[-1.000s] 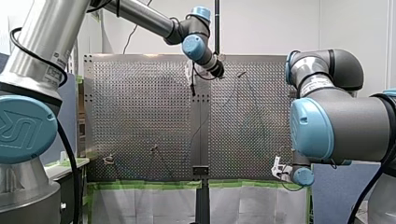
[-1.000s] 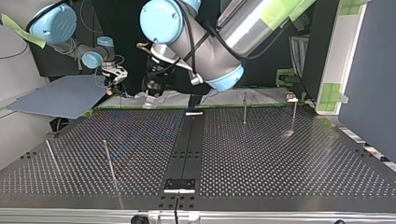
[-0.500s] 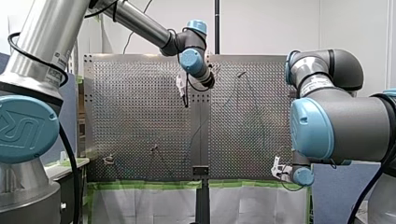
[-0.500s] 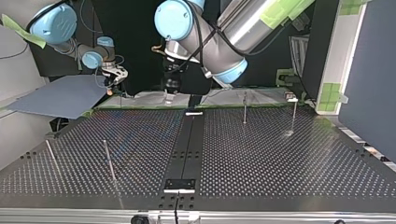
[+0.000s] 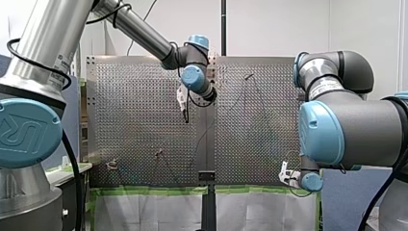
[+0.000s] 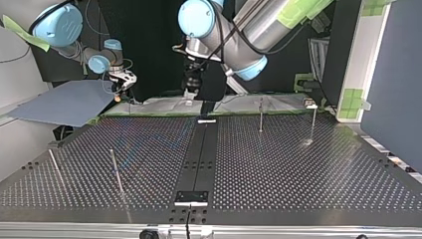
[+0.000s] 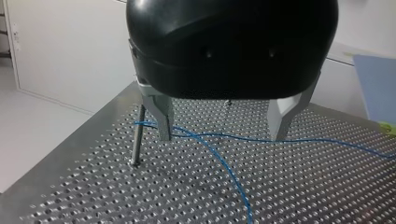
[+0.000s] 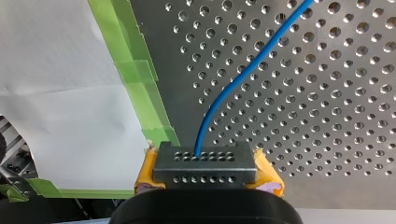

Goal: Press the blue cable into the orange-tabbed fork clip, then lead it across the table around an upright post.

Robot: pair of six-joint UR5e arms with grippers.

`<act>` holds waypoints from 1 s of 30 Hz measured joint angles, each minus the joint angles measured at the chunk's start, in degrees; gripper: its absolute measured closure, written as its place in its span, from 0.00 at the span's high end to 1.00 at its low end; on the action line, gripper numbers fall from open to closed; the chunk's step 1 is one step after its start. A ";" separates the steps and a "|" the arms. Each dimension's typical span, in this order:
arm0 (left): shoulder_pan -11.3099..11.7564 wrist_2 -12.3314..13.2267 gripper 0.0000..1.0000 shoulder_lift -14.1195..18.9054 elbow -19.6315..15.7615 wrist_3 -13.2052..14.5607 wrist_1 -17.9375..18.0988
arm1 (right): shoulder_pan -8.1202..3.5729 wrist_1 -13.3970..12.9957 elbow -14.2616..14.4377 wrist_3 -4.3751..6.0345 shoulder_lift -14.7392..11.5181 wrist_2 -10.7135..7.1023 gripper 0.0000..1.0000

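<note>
Perforated table [image 5: 144,120]: left gripper [image 7: 222,135], fingers apart, now further left in front view, above blue cable [image 8: 223,94] near post [image 7: 137,135]; regrasp likely. Right gripper [image 8: 205,163] clamps cable.

Bright, even room light fills the front view. Under the left gripper [image 7: 222,137] the table [image 7: 93,186] glints at its hole rims. The post [image 7: 137,140] beside it throws a small shadow at its foot. Ahead of the right gripper [image 8: 205,179], cable [image 8: 243,74] and paper [image 8: 56,93] are strongly, evenly lit. The top view's backdrop [image 6: 144,50] is dark.
</note>
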 joint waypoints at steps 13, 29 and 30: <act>0.94 3.48 1.00 -0.03 -7.14 -1.18 7.13 | 0.12 0.05 -0.20 -0.10 0.00 -0.05 0.00; 3.04 8.85 1.00 -0.02 -14.95 -3.07 14.98 | 0.09 0.18 -0.43 -0.08 0.00 -0.19 0.00; 3.21 8.90 1.00 -0.04 -15.53 -3.06 15.52 | 0.09 0.18 -0.43 -0.06 0.00 -0.30 0.00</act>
